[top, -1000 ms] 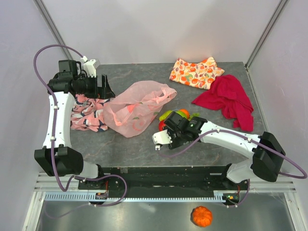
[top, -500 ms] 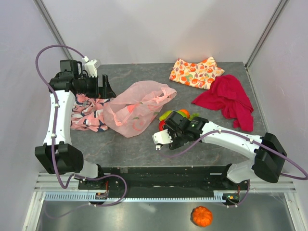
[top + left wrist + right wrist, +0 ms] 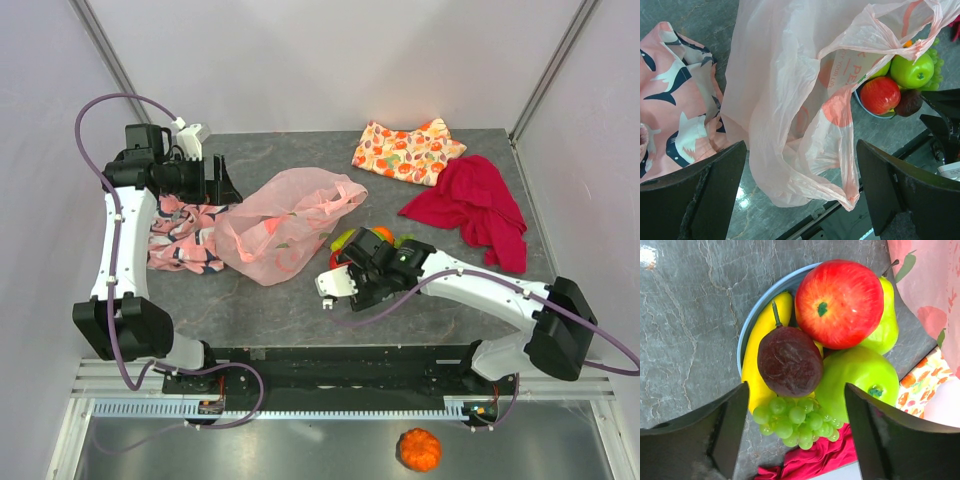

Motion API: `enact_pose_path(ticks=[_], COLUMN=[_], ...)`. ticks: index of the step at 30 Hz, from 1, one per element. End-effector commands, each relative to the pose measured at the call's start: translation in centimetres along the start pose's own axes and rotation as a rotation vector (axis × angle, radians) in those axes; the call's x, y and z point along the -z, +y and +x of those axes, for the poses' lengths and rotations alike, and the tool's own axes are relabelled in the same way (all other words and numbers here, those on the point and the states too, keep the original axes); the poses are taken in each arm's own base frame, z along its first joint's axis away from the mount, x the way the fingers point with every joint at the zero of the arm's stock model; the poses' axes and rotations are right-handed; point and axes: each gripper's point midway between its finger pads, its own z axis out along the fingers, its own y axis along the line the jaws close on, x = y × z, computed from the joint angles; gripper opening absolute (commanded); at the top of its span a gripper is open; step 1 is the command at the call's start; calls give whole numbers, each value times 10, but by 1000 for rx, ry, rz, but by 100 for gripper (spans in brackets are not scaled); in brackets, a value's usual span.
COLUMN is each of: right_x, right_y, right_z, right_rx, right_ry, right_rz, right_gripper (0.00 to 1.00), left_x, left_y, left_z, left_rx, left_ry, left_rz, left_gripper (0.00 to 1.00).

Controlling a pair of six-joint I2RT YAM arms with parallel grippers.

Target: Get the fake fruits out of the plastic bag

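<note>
From above, the plastic bag (image 3: 285, 225), thin, crinkled and translucent pink, lies slack mid-table. Its long axis runs near-left to far-right, with the handle loops at the far-right end. The fake fruits (image 3: 368, 238) are piled just right of it. The left gripper (image 3: 215, 180) stands spread wide at the bag's left. The left wrist view shows the loops reaching toward the red apple (image 3: 880, 95). In the right wrist view the right gripper (image 3: 795, 390), fingers apart and empty, straddles the pile on a blue plate (image 3: 756, 307), and the banana (image 3: 751, 380) lies lengthwise along the rim.

fake fruits (image 3: 790, 362): glossy, heaped together | plastic bag (image 3: 285, 225): pink, crumpled, just beside
</note>
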Motion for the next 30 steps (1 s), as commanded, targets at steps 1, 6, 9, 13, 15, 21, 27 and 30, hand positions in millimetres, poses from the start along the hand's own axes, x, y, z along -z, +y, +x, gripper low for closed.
enact_pose_path(ticks=[1, 6, 9, 13, 15, 21, 27, 30], right_x=[24, 51, 86, 128, 134, 116, 84, 73], right_y=[-12, -26, -64, -128, -149, -161, -119, -118], right_z=[-12, -25, -41, -21, 13, 165, 260, 255], right_rx=[5, -15, -129, -446, -633, -1227, -1520, -1554], right_ry=[-52, -115, -205, -238, -196, 47, 401, 313], right_rz=[37, 75, 237, 560, 658, 783, 827, 761], right_gripper=[87, 98, 98, 98, 98, 98, 98, 98], left_x=[6, 7, 10, 15, 21, 54, 52, 44], left_y=[-5, -6, -5, -9, -10, -38, -51, -46], left_z=[-14, -14, -16, -18, -21, -36, -25, -24], left_rx=[-19, -23, -28, -36, -52, -218, -274, -222], left_ry=[-43, -46, -53, -67, -83, -184, -165, -180], left_rz=[18, 16, 4, -4, -22, 2, 34, 10], left_gripper=[98, 98, 98, 98, 99, 99, 99, 99])
